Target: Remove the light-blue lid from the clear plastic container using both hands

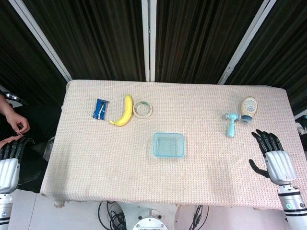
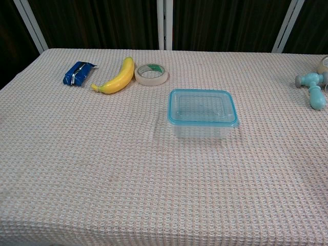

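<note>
The clear plastic container stands near the middle of the table, with its light-blue lid seated on top. In the head view my right hand hovers over the table's right edge, well right of the container, fingers spread and holding nothing. My left hand hangs off the table's left side, far from the container; its fingers are dark and partly hidden. Neither hand appears in the chest view.
A blue packet, a banana and a tape roll lie at the back left. A light-blue hammer-like tool and a beige bottle lie at the back right. A person's hands show at the far left.
</note>
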